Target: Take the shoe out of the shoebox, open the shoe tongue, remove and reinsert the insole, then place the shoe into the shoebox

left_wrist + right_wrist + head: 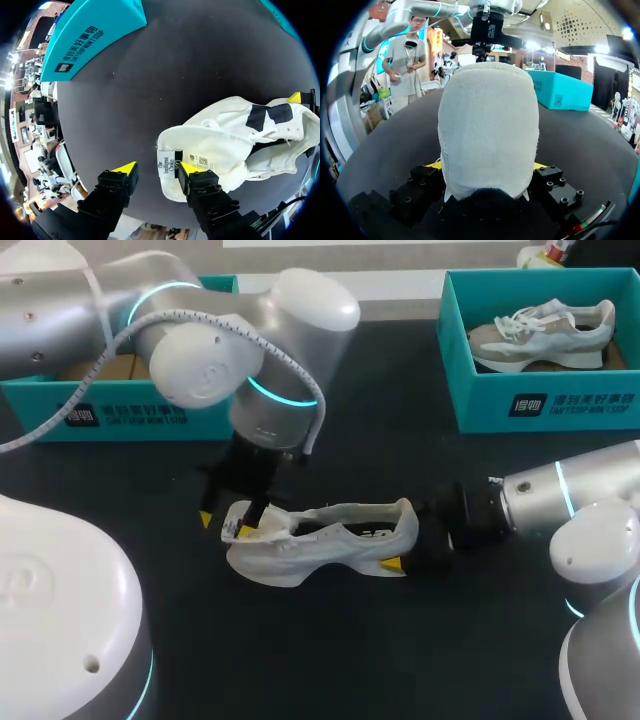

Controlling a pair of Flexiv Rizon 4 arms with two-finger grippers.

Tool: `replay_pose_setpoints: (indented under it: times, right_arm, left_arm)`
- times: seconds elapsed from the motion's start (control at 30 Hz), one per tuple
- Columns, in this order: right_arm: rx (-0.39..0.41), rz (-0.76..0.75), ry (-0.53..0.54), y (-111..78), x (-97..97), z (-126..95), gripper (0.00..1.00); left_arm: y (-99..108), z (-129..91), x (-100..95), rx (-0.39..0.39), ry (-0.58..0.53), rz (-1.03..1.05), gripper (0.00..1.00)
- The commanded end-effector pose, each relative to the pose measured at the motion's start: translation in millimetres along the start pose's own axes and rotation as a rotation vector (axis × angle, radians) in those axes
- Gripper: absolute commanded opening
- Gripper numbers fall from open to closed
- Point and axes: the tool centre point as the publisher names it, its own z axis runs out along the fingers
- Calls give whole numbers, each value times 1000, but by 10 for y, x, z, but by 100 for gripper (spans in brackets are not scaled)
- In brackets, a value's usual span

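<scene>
Closest in, on the middle of the black table (390, 380), a white shoe (320, 545) stands on its sole, its heel to the right and its toe to the left, outside both boxes. At the far right, a teal shoebox (545, 405) sits open and holds a second pale sneaker (545, 335) lying across its inside. At the far left stands another teal shoebox (120, 415), mostly hidden behind the left arm, so what it holds cannot be told. The right gripper (408, 540) comes in from the right and grips the shoe's heel (487, 130). In the right wrist view, one finger presses each side of the heel, with only slivers of the yellow tips showing. The left gripper (159, 168) hangs over the toe end with its fingers spread moderately wide. One fingertip (192, 168) rests against the shoe's tongue (200, 150), just beside the tongue's label (166, 164). The other fingertip (125, 167) stands apart from the shoe, with bare table showing between them, so this gripper holds nothing.
</scene>
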Motion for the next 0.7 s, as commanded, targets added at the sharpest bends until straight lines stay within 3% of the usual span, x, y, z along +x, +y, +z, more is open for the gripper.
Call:
replay_pose_setpoints:
  times: [0.03,0.13,0.43,0.7]
  right_arm:
    - [5,0,-2,-97,-24,44,0]
    - [5,0,-2,-97,-24,44,0]
    - [5,0,-2,-97,-24,44,0]
    - [5,0,-2,-97,-24,44,0]
  left_arm:
    - [58,-34,-87,25,19,-1,89]
    - [55,-90,-82,34,39,20,100]
    - [-92,-494,-23,150,126,101,100]
    - [-187,-775,-26,207,157,190,100]
